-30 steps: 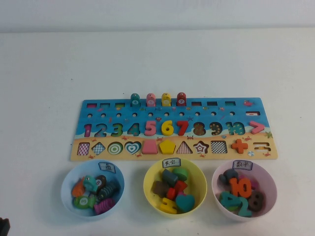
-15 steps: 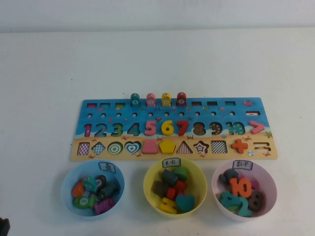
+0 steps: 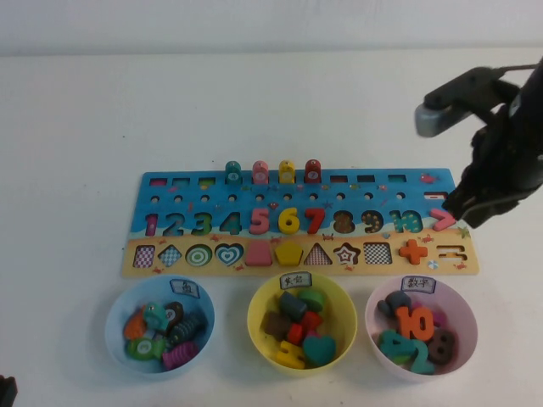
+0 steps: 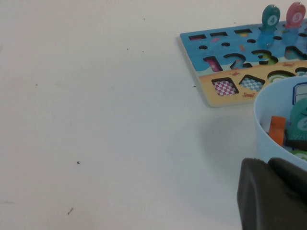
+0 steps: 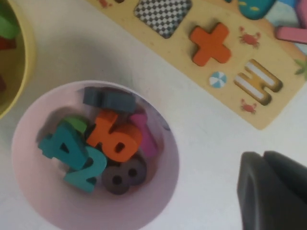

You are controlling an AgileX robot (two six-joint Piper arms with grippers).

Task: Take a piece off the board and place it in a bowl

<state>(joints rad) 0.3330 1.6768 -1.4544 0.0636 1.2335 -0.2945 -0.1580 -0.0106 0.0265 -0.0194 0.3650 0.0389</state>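
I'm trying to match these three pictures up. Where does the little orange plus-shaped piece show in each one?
High view: orange plus piece sits in the board's tan strip, right end, below-left of the right gripper.
Left wrist view: not in it; left gripper beside the blue bowl.
Right wrist view: upper middle.
Shared landmark: the board.

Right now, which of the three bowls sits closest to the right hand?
The pale pink bowl, rightmost in the row, full of number pieces. The right hand hovers over the board's right end; the left hand is parked by the blue bowl.
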